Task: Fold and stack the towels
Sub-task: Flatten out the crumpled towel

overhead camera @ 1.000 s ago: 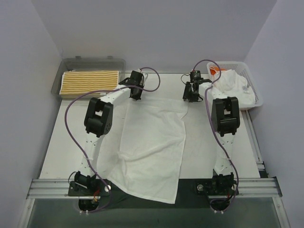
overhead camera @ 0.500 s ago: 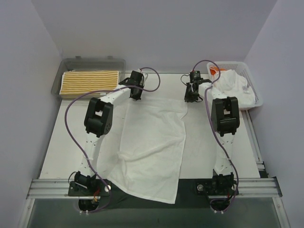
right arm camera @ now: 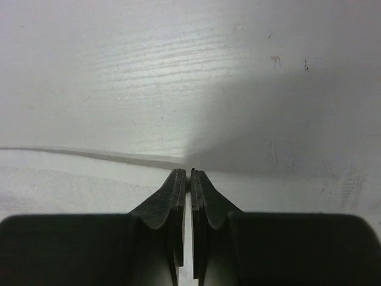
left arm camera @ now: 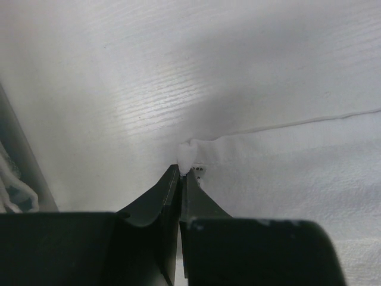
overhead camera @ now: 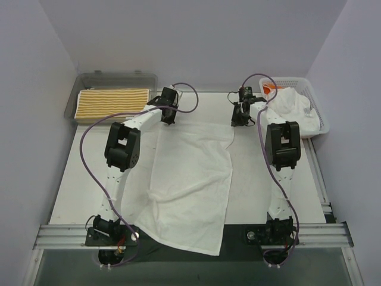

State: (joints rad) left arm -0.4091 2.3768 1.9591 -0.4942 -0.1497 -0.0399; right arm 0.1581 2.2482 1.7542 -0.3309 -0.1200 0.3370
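**Reader:** What lies where, and why?

**Operator:** On the surface (overhead camera: 262,179) the white towel (overhead camera: 190,179) is spread open, its near edge hanging over the front rail. It lies flat because, as I judge it, the first fold is about to start from the far edge. At far left, the tray (overhead camera: 116,77) holds the yellow-striped towel (overhead camera: 114,102), already folded; that is probably where the stack is being built. At far right, the basket (overhead camera: 318,113) holds a heap of white towels (overhead camera: 292,107) not yet folded.

**Reader:** And your tools?

**Operator:** My left tool (left arm camera: 180,173) is pinched narrow on the far-left corner of the white towel. My right tool (right arm camera: 185,173) is closed at the far-right corner. One tool at each far corner lets me carry that edge toward the near one evenly.

**Reader:** What does each view add?

**Operator:** The top view gives the whole layout, but both tips are too small there to read. The left wrist view shows a nub of cloth and a small label (left arm camera: 199,171) bunched at the jaws, so a hold is plain. The right wrist view shows the jaws meeting exactly on the hem line; I cannot tell whether any cloth is caught between them.
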